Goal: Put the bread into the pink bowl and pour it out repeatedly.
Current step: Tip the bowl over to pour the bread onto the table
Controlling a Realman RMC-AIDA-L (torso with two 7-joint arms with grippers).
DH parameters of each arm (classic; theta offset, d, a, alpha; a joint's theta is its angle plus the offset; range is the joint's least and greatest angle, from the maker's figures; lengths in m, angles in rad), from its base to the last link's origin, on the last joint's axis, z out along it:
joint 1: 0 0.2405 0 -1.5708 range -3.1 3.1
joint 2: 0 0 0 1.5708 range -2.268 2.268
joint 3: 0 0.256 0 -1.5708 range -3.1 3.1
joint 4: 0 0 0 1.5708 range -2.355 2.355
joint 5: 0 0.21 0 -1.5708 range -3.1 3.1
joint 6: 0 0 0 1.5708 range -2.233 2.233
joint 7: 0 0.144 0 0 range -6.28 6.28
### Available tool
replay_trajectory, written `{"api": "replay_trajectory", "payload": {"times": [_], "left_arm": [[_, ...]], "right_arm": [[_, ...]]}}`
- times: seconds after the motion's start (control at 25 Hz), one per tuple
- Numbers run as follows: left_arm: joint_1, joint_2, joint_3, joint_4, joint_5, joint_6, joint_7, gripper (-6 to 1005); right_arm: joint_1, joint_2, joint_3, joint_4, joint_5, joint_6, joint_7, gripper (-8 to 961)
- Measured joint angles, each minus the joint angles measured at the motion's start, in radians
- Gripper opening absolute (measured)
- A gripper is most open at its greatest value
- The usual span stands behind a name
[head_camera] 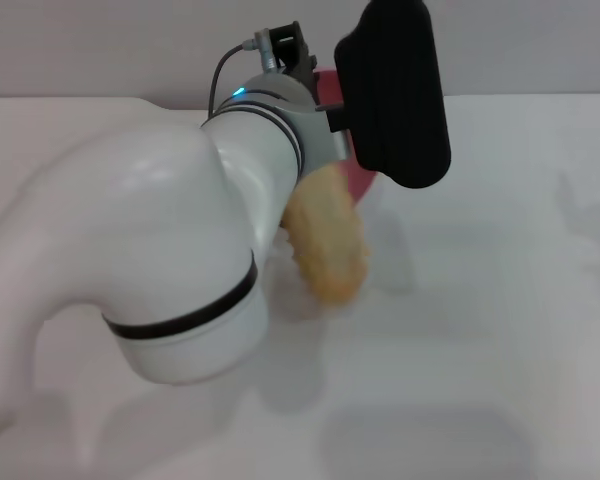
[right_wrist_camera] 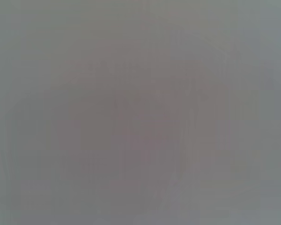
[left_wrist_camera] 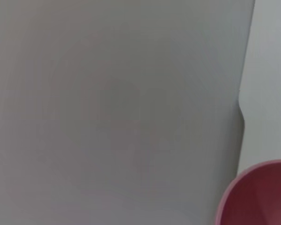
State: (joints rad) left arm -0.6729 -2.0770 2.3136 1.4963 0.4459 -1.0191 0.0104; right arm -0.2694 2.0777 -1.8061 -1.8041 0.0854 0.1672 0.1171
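white table (head_camera: 500, 300), bread (head_camera: 327, 240) beneath tilted pink bowl (head_camera: 365, 170); left gripper (head_camera: 385, 90) grip unclear

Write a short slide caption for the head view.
Left arm over white table, tipped round pink plastic bowl behind it, oblong tan toy bread below.

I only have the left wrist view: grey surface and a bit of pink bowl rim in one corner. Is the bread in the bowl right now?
Observer: No. The head view shows the bread outside the pink bowl, just in front of it, with its plain tan side toward the camera.
Operator: Where is the left gripper?
Observer: The left gripper is right at the bowl, toward the far side of the white table, and its black body covers much of the bowl.
Operator: And the right arm?
Observer: It does not appear in the head view, and its wrist view shows only plain grey.
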Motion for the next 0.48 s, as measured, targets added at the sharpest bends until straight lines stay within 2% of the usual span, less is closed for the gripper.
{"api": "replay_trajectory", "payload": {"times": [0.36, 0.48], "left_arm": [[-0.001, 0.000, 0.027, -0.003, 0.050, 0.014, -0.021, 46], [-0.002, -0.001, 0.019, 0.005, 0.056, 0.001, -0.056, 46]], "right_arm": [[0.003, -0.001, 0.001, 0.007, 0.001, 0.008, -0.002, 629], [0.012, -0.002, 0.001, -0.008, 0.023, 0.076, 0.001, 629]]}}
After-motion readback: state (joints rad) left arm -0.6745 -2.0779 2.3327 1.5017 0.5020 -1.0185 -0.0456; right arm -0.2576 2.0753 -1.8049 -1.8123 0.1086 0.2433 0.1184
